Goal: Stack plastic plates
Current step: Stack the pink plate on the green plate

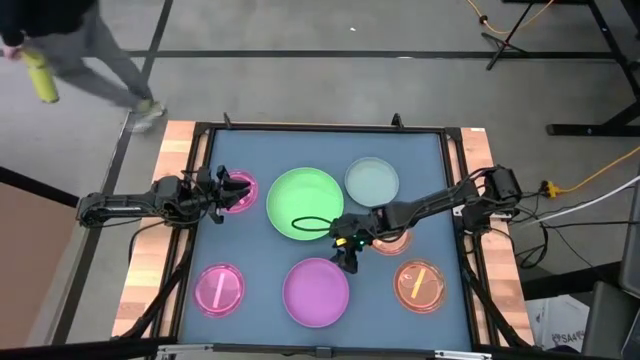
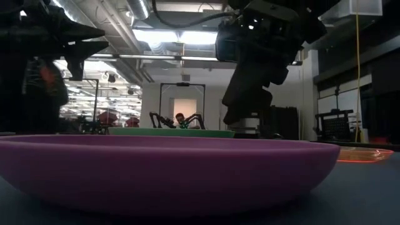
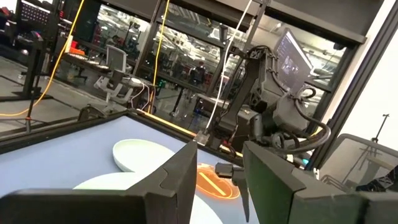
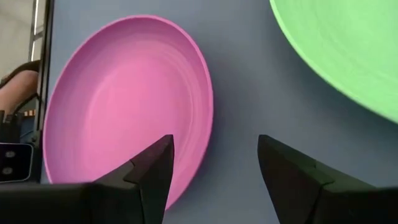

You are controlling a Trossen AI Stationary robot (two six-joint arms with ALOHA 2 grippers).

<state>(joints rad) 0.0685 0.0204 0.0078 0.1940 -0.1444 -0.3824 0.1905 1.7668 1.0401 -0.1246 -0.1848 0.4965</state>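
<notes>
The purple plate [image 1: 316,291] lies flat near the table's near edge; it fills the low view's foreground [image 2: 156,169]. My right gripper [image 1: 349,264] points down, open, over the plate's far right rim [image 4: 202,112], one finger above the plate and one above the mat [image 4: 216,142]. I see no touch. The green plate [image 1: 305,203] lies mid-table, the pale blue-grey plate [image 1: 372,180] to its right. My left gripper [image 1: 243,190] hovers open [image 3: 221,149] above a small pink plate [image 1: 237,200]. A second pink plate [image 1: 219,289] lies near left. One orange plate [image 1: 420,284] lies near right, another [image 1: 392,243] under my right arm.
A raised black frame [image 1: 320,128] borders the blue mat. A black cable loop [image 1: 310,222] hangs over the green plate. A person [image 1: 90,60] walks on the floor beyond the table's far left corner. Bare mat [image 1: 260,250] shows between the plates.
</notes>
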